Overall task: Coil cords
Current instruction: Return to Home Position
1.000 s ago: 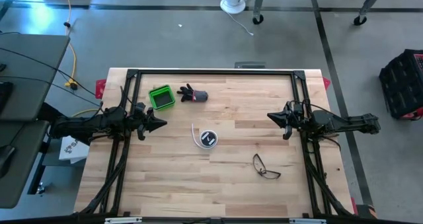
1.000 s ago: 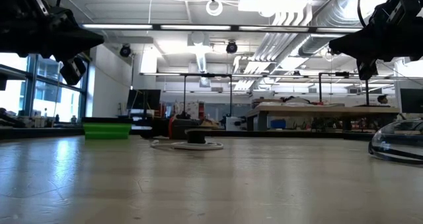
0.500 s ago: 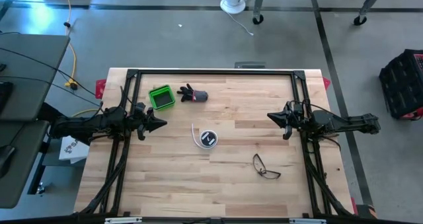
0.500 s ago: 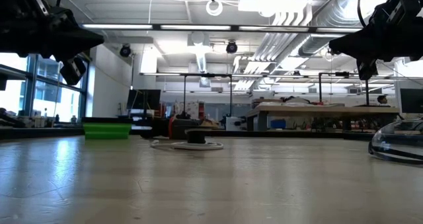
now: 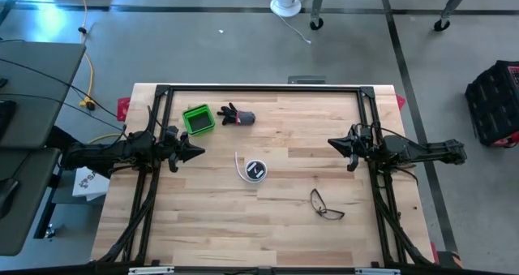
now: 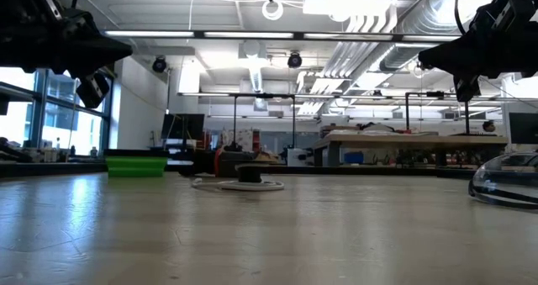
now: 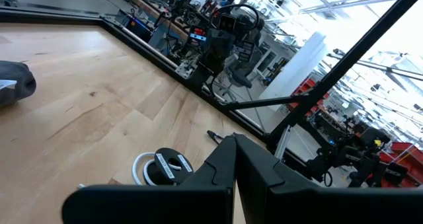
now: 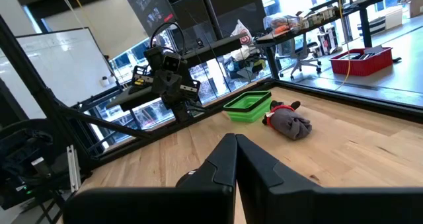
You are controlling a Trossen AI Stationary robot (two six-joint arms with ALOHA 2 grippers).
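The small round black reel [image 5: 256, 170] with a white mark lies flat near the table's middle. Its thin white cord [image 5: 240, 165] curves round the reel's left side on the wood. Reel and cord also show in the low view [image 6: 248, 175] and the left wrist view [image 7: 168, 166]. My left gripper [image 5: 199, 151] hovers shut above the table's left part, left of the reel. My right gripper [image 5: 332, 143] hovers shut above the table's right part. Both are empty.
A green tray [image 5: 197, 119] and a dark glove [image 5: 237, 115] lie at the far left of the table. A pair of clear glasses [image 5: 326, 205] lies at the near right. Black frame rails [image 5: 259, 89] run along the table's far, left and right sides.
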